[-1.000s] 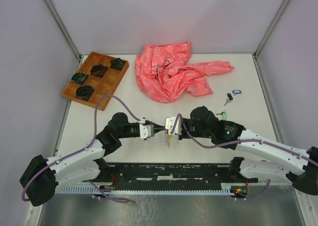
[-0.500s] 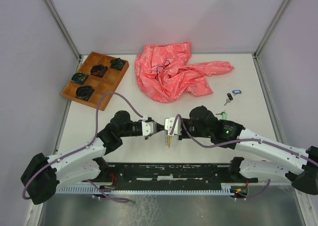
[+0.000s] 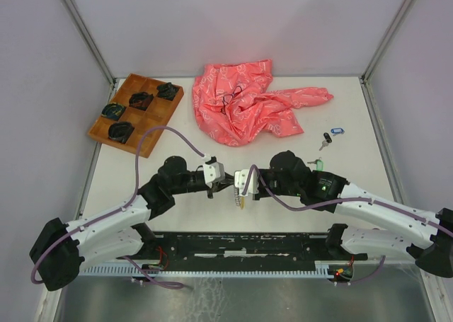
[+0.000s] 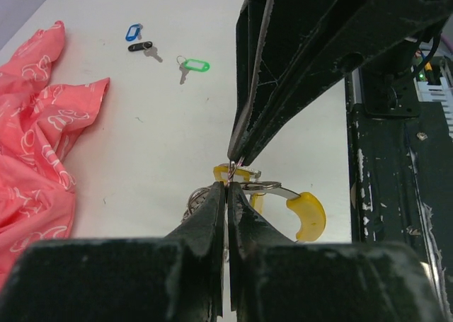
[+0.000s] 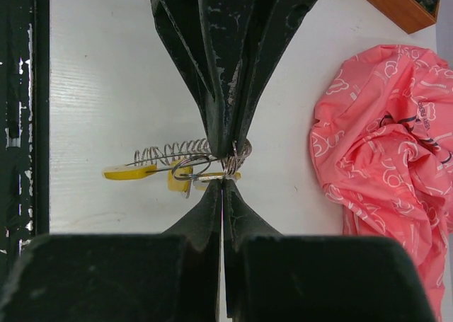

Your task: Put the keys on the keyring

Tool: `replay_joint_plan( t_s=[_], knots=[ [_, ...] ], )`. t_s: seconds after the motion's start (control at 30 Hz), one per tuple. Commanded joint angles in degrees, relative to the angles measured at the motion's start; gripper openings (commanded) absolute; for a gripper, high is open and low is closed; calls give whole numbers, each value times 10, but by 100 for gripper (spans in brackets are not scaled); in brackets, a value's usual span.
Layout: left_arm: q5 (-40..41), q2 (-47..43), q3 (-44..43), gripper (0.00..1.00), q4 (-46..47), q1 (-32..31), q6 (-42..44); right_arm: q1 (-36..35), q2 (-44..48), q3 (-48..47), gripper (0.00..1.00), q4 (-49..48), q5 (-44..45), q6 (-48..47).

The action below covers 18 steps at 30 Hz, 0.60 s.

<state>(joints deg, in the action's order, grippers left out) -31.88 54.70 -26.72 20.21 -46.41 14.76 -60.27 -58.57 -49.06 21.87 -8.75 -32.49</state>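
Note:
The keyring [image 5: 173,152], a grey coiled wire ring, hangs between my two grippers well above the table. My left gripper [image 4: 228,186] is shut on its coil. It comes in from above in the right wrist view [image 5: 226,141]. My right gripper [image 5: 223,182] is shut, tip to tip with the left, pinching a yellow-tagged key [image 5: 185,177] at the ring. A second yellow tag [image 4: 308,212] hangs from the ring. In the top view the yellow key [image 3: 241,202] dangles under the two grippers. The green key [image 4: 195,66], black key [image 4: 140,47] and blue key [image 4: 133,32] lie loose on the table.
A crumpled pink cloth [image 3: 248,106] with a thin dark cord on it lies at the back middle. A wooden compartment tray [image 3: 145,120] holding dark objects stands at the back left. The loose keys lie at the right [image 3: 329,136], near the right arm's elbow.
My left gripper has turned almost in place, its tip still at the right gripper. The two tips still meet at the keyring. The right arm has barely moved.

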Motion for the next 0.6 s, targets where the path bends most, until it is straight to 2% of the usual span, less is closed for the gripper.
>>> replay_joint_plan(
  t_s=[0.0,0.27,0.57],
  knots=[
    [55,-11,-27,3,9,0,-68,-5,21,-5,1,-26,-5,-23],
    [43,-39,21,3,115,0,-146,-5,23,15,1,-52,33,4],
    [33,-43,47,3,174,0,-159,-5,41,43,6,-90,30,31]
  ],
)
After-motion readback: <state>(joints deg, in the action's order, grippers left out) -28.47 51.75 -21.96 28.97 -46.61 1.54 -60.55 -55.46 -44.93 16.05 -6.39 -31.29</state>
